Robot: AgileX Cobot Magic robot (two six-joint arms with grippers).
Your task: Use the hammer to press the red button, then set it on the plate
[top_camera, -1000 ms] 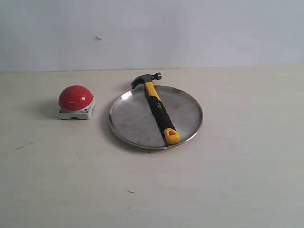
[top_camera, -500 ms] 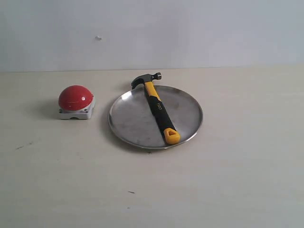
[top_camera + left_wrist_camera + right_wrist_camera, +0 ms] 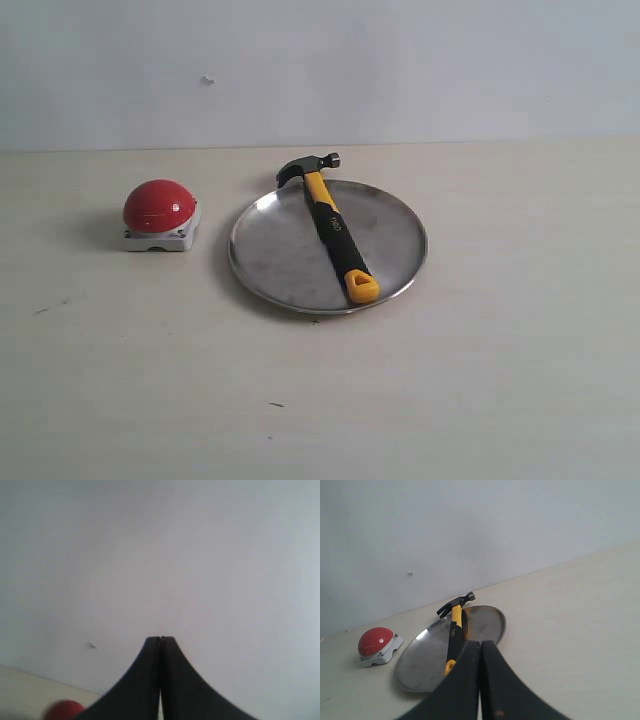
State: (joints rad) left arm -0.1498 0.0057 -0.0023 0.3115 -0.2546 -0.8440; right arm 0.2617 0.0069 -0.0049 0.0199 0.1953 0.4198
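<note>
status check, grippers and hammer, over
Left gripper and right gripper shut, empty. Hammer lies on plate, head overhanging rim. Red button apart; nothing blocking.

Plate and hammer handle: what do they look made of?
The plate looks like bare metal: silver, with smudged reflections and a bright rim. The hammer has a handle that looks like matte black rubber over yellow plastic, probably; its head seems dark steel.

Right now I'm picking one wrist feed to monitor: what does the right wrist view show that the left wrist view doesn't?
Only the right wrist view: the round silver metal plate, the yellow-and-black-handled hammer lying across it, and the shut right claw. Only the left wrist view: the shut left claw. Both: the glossy red dome button, a blurred sliver in the left view, the beige tabletop and the pale wall.
</note>
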